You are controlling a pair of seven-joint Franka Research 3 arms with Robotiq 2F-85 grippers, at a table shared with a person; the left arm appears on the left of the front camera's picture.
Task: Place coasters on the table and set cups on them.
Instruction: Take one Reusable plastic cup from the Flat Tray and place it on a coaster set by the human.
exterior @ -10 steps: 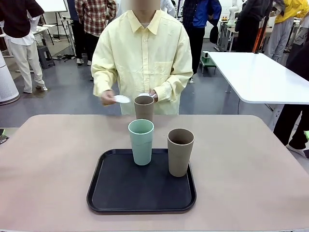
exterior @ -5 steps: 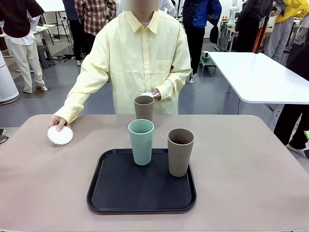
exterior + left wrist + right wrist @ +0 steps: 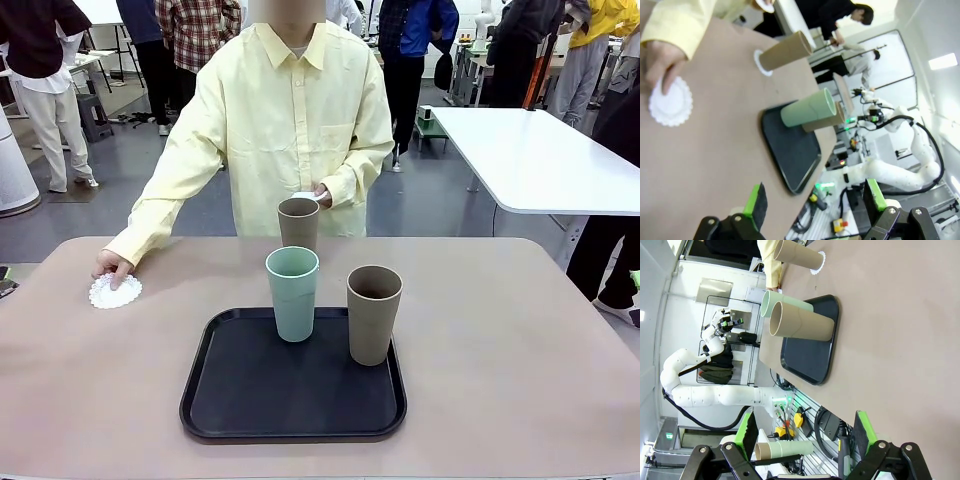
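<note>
- Step in hand: laying coasters. A person's hand (image 3: 112, 266) at the table's far left presses its fingertips on a coaster (image 3: 115, 291) that lies flat on the table (image 3: 520, 330), well apart from the tray (image 3: 293, 385).
- The person's other hand (image 3: 322, 194) is raised behind the far cup (image 3: 298, 222) and holds something small and white, probably a spare coaster. How many it holds cannot be told.
- The far cup is brown and stands upright on the table beyond the tray. The left wrist view shows a scalloped white disc (image 3: 765, 71) under its base, so one cup is judged already set.
- The mint cup (image 3: 292, 293) and the near brown cup (image 3: 373, 313) stand upright on the tray, side by side but apart. Neither is on a coaster.
- The left gripper (image 3: 815, 200) has its jaws spread wide with nothing between the pads, and it is above the table, short of the tray.
- The right gripper (image 3: 805, 435) is likewise released and empty, and well back from the cups.
- Progress, as judged: one cup of three is done, the second coaster is going down, and the third is not yet on the table.
- Next move calls for the hand to clear the coaster. Then a tray cup must be taken by its tapered wall, lifted clear of the tray rim, carried left and lowered upright and centred on the disc.
- Risk: the paper disc is light and may slide if a cup lands off-centre.
</note>
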